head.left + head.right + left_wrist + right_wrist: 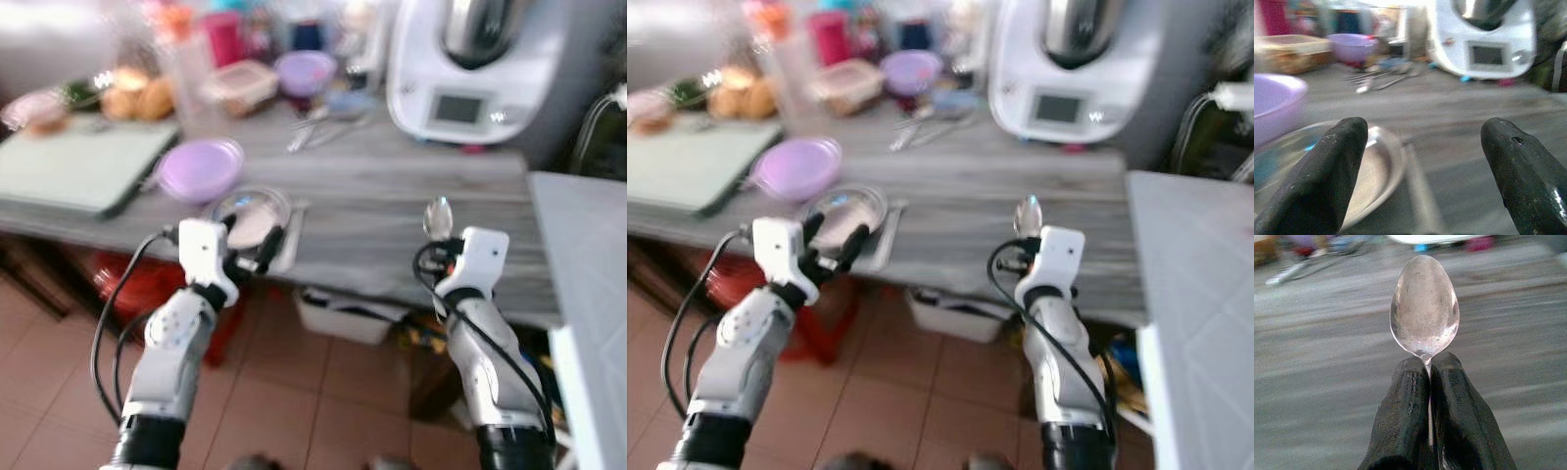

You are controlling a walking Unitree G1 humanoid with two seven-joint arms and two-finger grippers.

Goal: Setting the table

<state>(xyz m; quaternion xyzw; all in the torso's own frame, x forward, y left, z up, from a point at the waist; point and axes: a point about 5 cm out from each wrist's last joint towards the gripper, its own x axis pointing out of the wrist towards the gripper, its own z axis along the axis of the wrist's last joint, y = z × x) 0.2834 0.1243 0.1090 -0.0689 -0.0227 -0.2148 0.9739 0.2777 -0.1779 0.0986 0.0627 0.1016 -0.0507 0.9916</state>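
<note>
right gripper (1427, 369): we see the two black fingers pressed together on a spoon (1424, 307) at its neck, bowl sticking out past the fingertips; it sits over the table's front edge, toward the right end.
spoon: metal, shiny, bowl upright in the head views, clear of the tabletop as far as we can tell.
left gripper (1425, 161): we see the fingers spread wide with nothing between them, just at the front edge of the table, right by the metal plate (251, 216).
metal plate: shiny, round, close to the front edge, left of middle; a flat grey strip lies just beside it on its right, too blurred to name.
lilac bowl (200, 167): just behind the metal plate, toward the left.
table (392, 196): grey wood-grain top.
cutting board (83, 166): pale green, at the left end of the table.
kitchen machine (470, 64): white with a small screen, at the back edge, right of middle.
loose cutlery (318, 122): near the back, in front of a second lilac bowl (305, 70).
back left corner: containers and rounded yellow-orange things, blurred.
</note>
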